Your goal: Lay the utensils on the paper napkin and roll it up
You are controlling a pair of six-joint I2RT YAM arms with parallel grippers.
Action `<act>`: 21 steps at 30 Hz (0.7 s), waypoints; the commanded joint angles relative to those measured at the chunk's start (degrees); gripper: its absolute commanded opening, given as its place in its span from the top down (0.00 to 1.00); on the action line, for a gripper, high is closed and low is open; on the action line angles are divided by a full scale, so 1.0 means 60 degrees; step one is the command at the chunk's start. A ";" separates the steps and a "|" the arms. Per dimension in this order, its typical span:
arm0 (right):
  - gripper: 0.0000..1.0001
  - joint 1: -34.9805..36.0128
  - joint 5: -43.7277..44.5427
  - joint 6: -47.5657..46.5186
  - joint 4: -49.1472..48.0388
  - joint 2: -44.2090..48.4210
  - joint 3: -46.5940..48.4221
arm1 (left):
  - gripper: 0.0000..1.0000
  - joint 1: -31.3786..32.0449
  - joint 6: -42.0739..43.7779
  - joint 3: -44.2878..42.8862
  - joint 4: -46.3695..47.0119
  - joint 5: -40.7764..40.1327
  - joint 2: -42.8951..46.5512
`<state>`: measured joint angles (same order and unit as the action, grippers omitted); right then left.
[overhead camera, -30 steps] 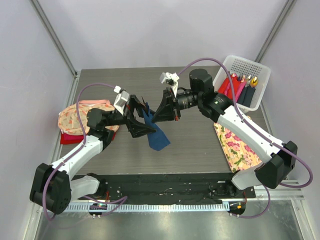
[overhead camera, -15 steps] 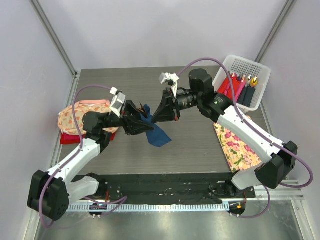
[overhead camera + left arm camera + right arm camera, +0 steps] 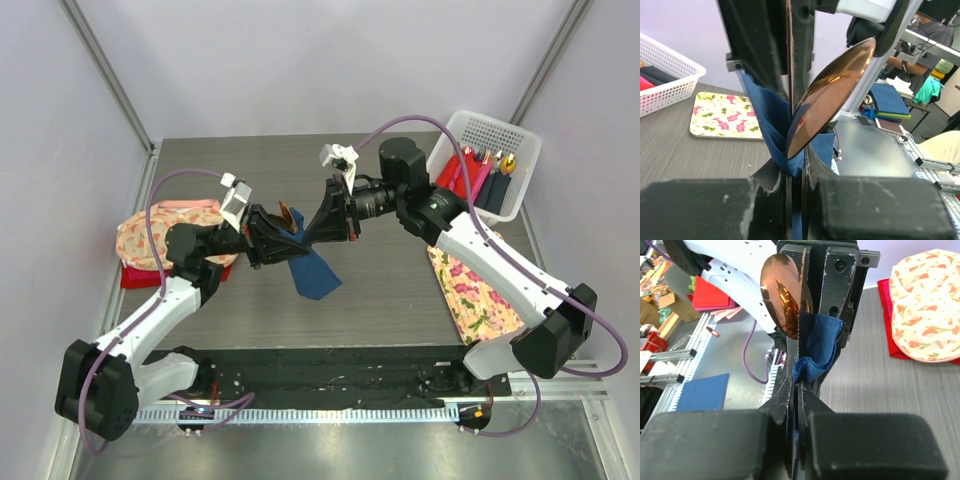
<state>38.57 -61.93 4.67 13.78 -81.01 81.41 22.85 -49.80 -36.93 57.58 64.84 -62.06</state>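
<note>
Closed since a second ago, my left tool (image 3: 796,187) pinches the creased blue paper napkin (image 3: 767,115); my right tool (image 3: 799,400) grips it too, glossy rounded copper spoon (image 3: 832,95) at 12 o'clock.

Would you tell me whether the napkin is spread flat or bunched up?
Bunched up: the napkin is gathered in folds around the spoon, not flat.

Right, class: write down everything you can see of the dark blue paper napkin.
The napkin is thin, dark blue paper, crumpled and loosely folded round a copper spoon whose shiny bowl sticks out of its top. It is held up over the table, pinched between the left hand and the right hand, both shut on it. Its free end hangs down.
</note>
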 commanded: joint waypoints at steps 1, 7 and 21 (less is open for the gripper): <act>0.42 -0.0026 0.1528 0.0042 -0.0612 0.0786 -0.0193 | 1.00 -0.0029 -0.0138 -0.0290 -0.0391 -0.0419 0.0002; 0.05 -0.0217 0.3361 0.0000 -0.0276 0.1548 -0.0954 | 1.00 -0.0584 -0.0049 -0.1037 -0.2445 -0.1473 -0.0203; 0.19 -0.0743 0.5679 0.0334 0.0911 0.1536 -0.1278 | 1.00 -0.0982 -0.2159 -0.1507 -0.1672 -0.2721 -0.0892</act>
<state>36.53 -31.48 4.29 18.81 -70.28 73.41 16.99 -59.29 -43.16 42.13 50.15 -68.47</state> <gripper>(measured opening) 0.786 0.081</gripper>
